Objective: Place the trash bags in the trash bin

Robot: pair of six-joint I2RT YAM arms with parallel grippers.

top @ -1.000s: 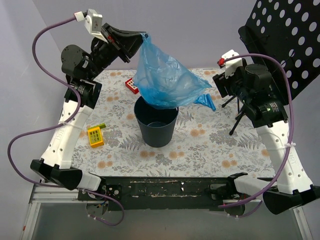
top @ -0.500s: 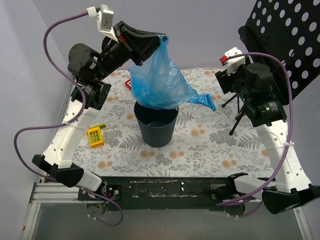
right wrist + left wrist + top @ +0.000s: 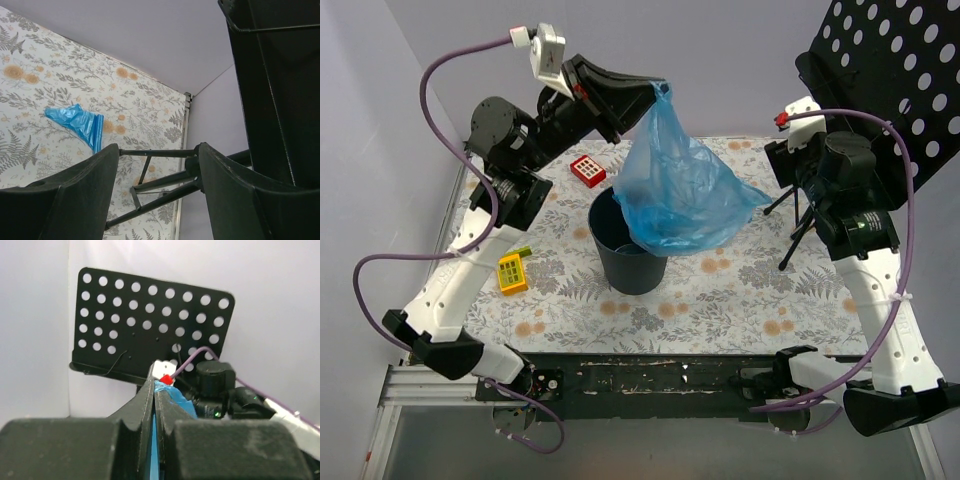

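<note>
Left end effector point(image 3: 658, 92) pinching the top corner of the spread trash bag point(image 3: 688, 195), long axis vertical. Hangs mostly at 3 o'clock of the trash bin point(image 3: 625, 262), lower edge over its rim; probably needs a shift toward 9 o'clock. Right end effector point(image 3: 157, 146) spread, empty.

The spread trash bag point(image 3: 685, 195), hanging pinched in the left gripper point(image 3: 655, 95), is covering the right side of the trash bin point(image 3: 620, 270) rim and much of its inside in the top view. It is also hiding the small folded trash bag point(image 3: 77, 122), which is showing only in the right wrist view. The music stand point(image 3: 890, 70) is running off the top and right edges. In the left wrist view, the left gripper's near parts are blurring, leaving only a blue sliver showing. The right gripper point(image 3: 157, 150) is being cut off by the bottom edge.
</note>
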